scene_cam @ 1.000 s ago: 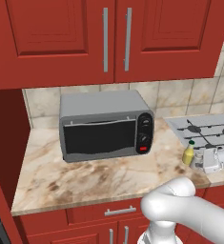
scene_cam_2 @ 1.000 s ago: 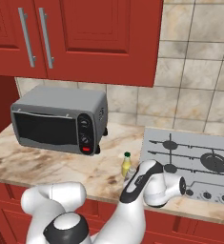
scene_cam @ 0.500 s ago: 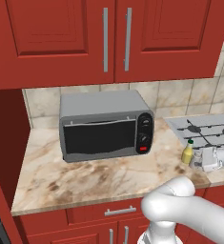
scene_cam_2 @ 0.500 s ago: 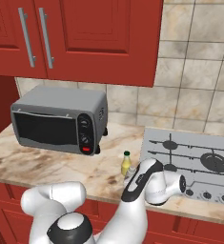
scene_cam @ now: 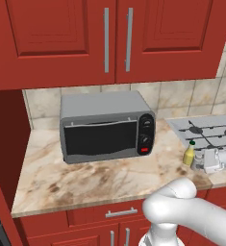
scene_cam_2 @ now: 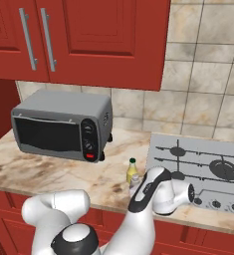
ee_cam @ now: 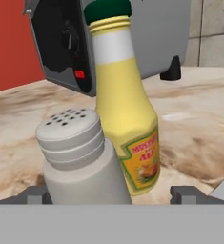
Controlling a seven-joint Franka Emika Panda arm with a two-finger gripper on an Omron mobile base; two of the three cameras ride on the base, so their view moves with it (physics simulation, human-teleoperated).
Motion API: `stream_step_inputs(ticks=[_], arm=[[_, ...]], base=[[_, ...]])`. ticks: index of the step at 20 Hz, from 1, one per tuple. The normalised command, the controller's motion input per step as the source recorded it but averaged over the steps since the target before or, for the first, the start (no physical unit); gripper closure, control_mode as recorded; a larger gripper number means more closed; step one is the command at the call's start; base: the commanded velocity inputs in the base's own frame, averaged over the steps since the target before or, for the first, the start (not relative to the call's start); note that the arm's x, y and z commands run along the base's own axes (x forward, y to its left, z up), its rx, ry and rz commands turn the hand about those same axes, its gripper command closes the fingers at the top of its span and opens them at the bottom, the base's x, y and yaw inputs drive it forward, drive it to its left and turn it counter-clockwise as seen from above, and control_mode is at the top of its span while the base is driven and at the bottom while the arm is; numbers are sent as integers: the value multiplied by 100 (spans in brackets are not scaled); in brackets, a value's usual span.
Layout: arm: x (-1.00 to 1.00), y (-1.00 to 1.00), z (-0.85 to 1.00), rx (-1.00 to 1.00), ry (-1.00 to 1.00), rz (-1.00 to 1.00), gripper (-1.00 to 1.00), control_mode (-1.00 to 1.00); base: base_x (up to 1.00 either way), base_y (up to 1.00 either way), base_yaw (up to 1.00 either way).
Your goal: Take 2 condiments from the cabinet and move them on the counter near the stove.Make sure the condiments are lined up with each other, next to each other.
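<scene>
Jaws stood spread wide, with one dark finger tip [ee_cam: 37, 194] at the low left of the hand view and the other at the low right, and nothing pinched. Gripper [ee_cam: 111, 196] sat low over the counter [scene_cam: 100, 175], close to the stove [scene_cam_2: 203, 164]. Right between the jaws stood the shaker [ee_cam: 80, 157], grey-white with a rounded top full of little holes, upright on the stone, with a wide gap on the right only and the left tip right up against its side in view. Just past the shaker, a bit farther out from the jaws and a little to the right in the hand view, stood the yellow bottle [ee_cam: 125, 124] with its dark green cap and an orange-yellow label, upright too. Looked very close together, the two of them; could not tell whether they touched. Farther out beyond the bottle sat the grey toaster oven [scene_cam: 107, 126] with its dark knobs and a small red button, on the same counter. Up above hung the red cabinet [scene_cam: 109, 38], both doors shut, with two long silver handles side by side. From the left base view, showed the bottle [scene_cam: 189, 153] just beside the white hand at the edge of the stove.
</scene>
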Motion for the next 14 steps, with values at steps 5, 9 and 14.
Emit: stream_step_inputs(ticks=[5, 9, 14], arm=[[-1, -10, 3, 3, 0, 0, -100, -100], [-14, -6, 10, 3, -2, 0, -100, -100], [-24, 0, 19, 1, -2, 1, -100, -100]], base=[[0, 0, 0], [0, 0, 0], [0, 0, 0]])
